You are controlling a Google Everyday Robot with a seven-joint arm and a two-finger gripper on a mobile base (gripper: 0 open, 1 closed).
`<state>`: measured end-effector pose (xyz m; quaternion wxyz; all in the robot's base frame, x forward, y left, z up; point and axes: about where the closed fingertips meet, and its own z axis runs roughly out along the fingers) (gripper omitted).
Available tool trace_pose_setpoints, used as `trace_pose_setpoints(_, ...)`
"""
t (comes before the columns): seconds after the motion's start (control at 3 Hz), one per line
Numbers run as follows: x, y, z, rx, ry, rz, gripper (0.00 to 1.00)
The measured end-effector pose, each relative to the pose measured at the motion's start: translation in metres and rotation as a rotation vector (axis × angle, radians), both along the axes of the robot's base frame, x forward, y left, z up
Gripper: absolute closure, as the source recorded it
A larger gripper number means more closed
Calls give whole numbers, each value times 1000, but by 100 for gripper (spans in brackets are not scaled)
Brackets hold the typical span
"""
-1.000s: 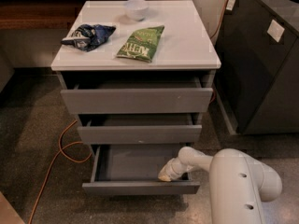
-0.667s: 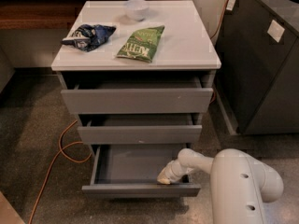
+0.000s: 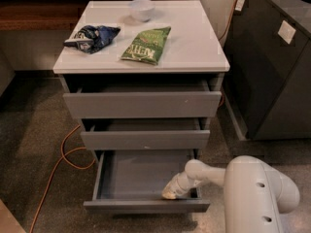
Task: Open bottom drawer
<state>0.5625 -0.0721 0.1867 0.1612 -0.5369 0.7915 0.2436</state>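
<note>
**A:** Camera view: what is seen of the surface and the room?

**B:** A white cabinet top (image 3: pixel 194 42) is seen from above at 12 o'clock. A white bowl (image 3: pixel 142 8) is set at its far edge. A blue bag (image 3: pixel 92 37) is laid toward 10 o'clock of the top, and a green bag (image 3: pixel 146 44) just beside it near the middle. A speckled floor (image 3: pixel 29 130) is seen all around, with an orange cable (image 3: pixel 63 159) looped on it at 8 o'clock. A dark unit (image 3: pixel 272 72) is placed at 3 o'clock.

**A:** And the bottom drawer?

**B:** The bottom drawer (image 3: pixel 146 206) is found at 6 o'clock, lowest of three. It is matte gray, without a handle, and is drawn well out, so that a shallow gray tray is exposed.

**A:** Where is the gripper?

**B:** The gripper (image 3: pixel 170 193) is held inside the tray at its 5 o'clock corner, against the front wall. It is carried by a white arm (image 3: pixel 257 193) entering from 4 o'clock. How far it is opened cannot be made out, and nothing is seen to be gripped.
</note>
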Motion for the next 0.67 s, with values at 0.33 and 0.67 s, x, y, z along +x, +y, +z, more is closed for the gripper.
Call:
trace_pose_setpoints(0.33,-19,9,1,15,25,-8,100)
trace_pose_setpoints(0.67,-39,17,1,29,50,-25,100)
